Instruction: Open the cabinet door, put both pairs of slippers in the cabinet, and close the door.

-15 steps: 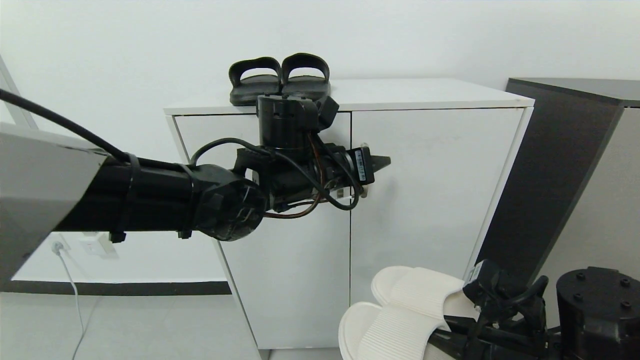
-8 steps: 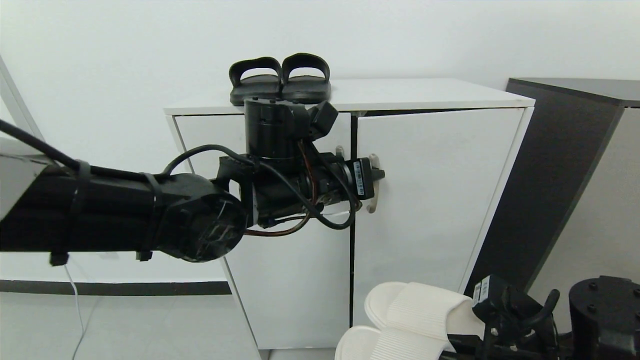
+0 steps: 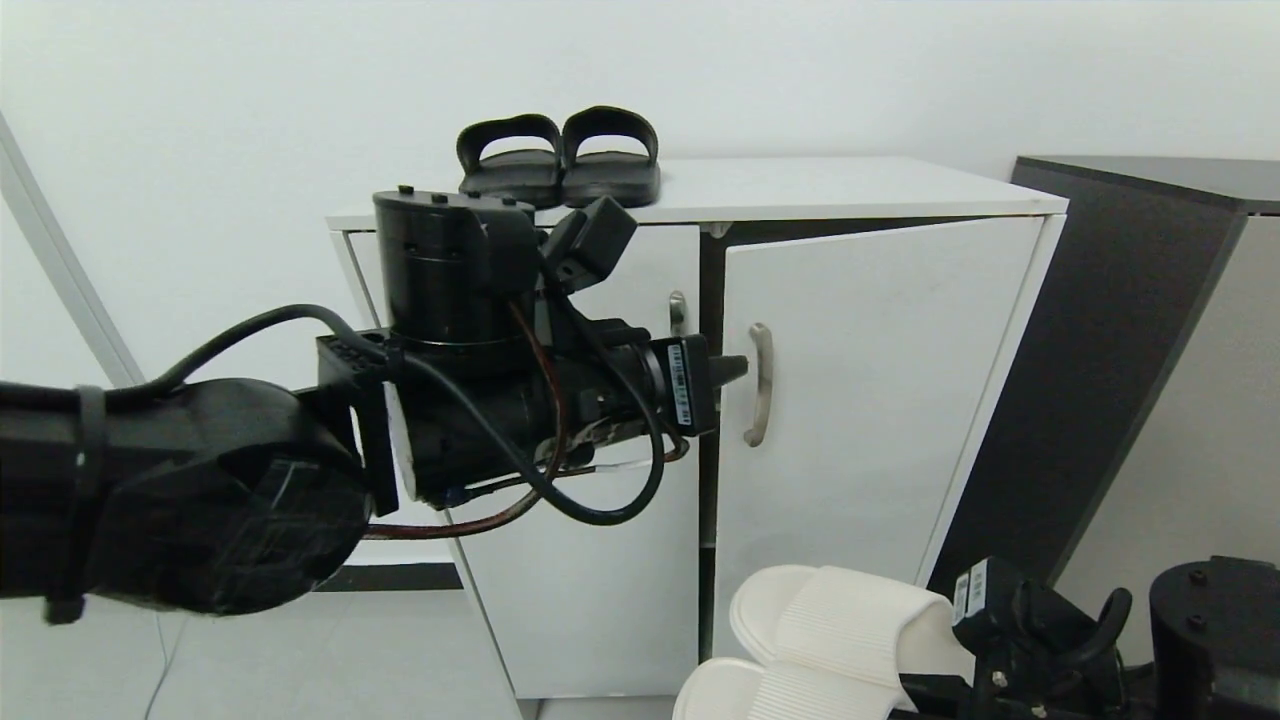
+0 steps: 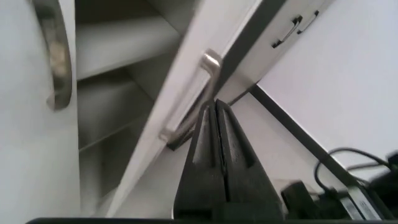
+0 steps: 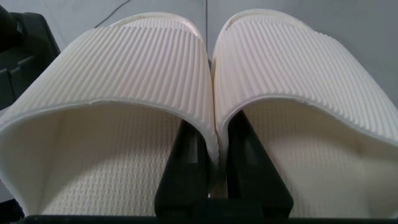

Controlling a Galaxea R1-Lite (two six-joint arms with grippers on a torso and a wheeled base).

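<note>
Fingers of the left gripper [image 3: 735, 368] are pressed together, tips at the curved metal handle [image 3: 760, 385] of the right-hand door [image 3: 870, 420], which is ajar on the white two-door cabinet [image 3: 850, 185]; the left arm reaches level across the front. You cannot read its barcode label [image 3: 680, 385]. The right gripper [image 5: 208, 168] pinches the white ribbed slippers [image 3: 830, 620] low before the cabinet, toes toward it. The black rubber slippers [image 3: 560, 150] lie side by side on the cabinet top, long axes front to back.

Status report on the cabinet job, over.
Left gripper shut, tip at handle; right door ajar. Right gripper shut on white slippers. Black slippers atop cabinet.
</note>
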